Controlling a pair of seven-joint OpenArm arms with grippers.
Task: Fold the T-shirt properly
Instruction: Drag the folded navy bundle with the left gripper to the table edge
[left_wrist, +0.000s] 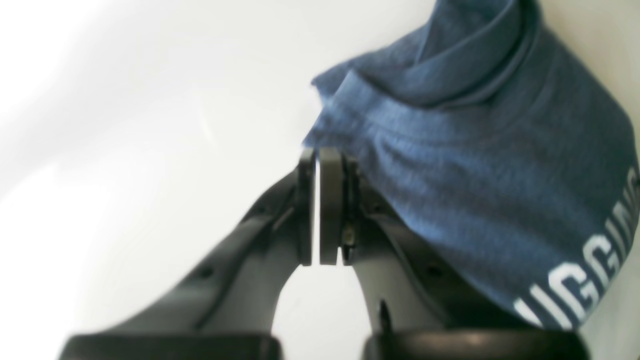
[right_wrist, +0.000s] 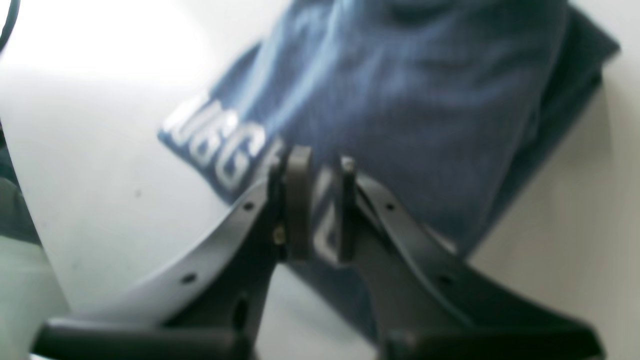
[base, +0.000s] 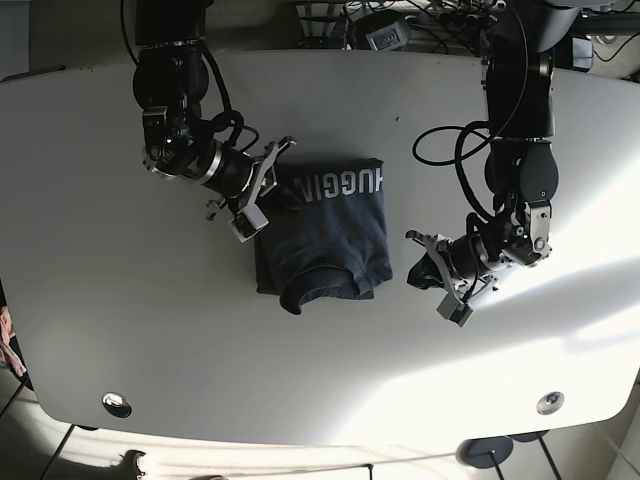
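Blue T-shirt (base: 325, 232) folded on table (base: 120, 330); wrist views show left jaws nearly closed, empty; right jaws slightly parted, empty.

Both wrist views are soft with blur. In the left wrist view the T-shirt (left_wrist: 480, 165) runs off the frame at 12 and 3 o'clock, cutting its white lettering (left_wrist: 590, 270) short. In the right wrist view the right gripper (right_wrist: 320, 210) hides several letters, and the word cannot be read.

lab | white table (base: 320, 400) | cables (base: 440, 20) behind two arms
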